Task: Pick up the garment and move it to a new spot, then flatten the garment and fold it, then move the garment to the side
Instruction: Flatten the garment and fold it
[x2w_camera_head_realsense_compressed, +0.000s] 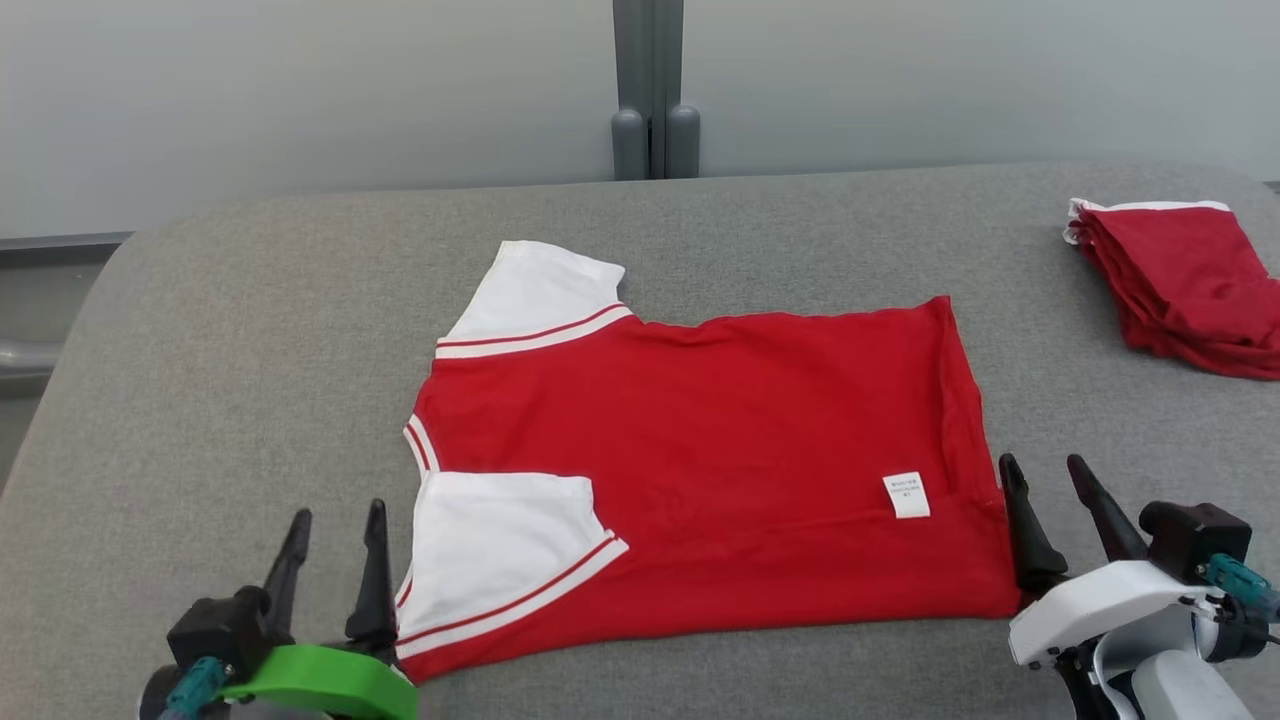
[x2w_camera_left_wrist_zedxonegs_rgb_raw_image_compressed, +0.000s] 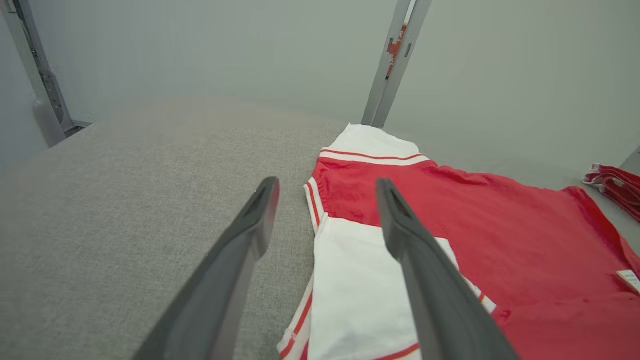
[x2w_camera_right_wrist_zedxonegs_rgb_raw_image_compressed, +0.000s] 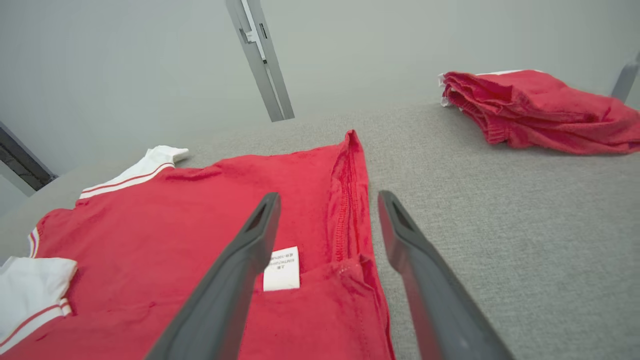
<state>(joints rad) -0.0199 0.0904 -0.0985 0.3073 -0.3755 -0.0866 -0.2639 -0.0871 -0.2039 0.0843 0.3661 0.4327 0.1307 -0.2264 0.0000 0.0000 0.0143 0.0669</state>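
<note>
The garment (x2w_camera_head_realsense_compressed: 720, 450) is a red shirt with white sleeves, lying flat on the grey table (x2w_camera_head_realsense_compressed: 250, 330) with its near part folded over, a white label (x2w_camera_head_realsense_compressed: 906, 494) showing near the right hem. My left gripper (x2w_camera_head_realsense_compressed: 335, 530) stands open at the shirt's near left corner, beside the near white sleeve (x2w_camera_left_wrist_zedxonegs_rgb_raw_image_compressed: 360, 280). My right gripper (x2w_camera_head_realsense_compressed: 1048, 478) is open at the shirt's near right corner; its fingers (x2w_camera_right_wrist_zedxonegs_rgb_raw_image_compressed: 235, 280) hover near the red hem (x2w_camera_right_wrist_zedxonegs_rgb_raw_image_compressed: 350, 210), not closed on it.
A stack of folded red garments (x2w_camera_head_realsense_compressed: 1185, 285) lies at the table's far right edge, also visible as the folded stack (x2w_camera_right_wrist_zedxonegs_rgb_raw_image_compressed: 530, 107). A grey post (x2w_camera_head_realsense_compressed: 652, 90) rises behind the table. Bare grey table surface lies to the left and behind the shirt.
</note>
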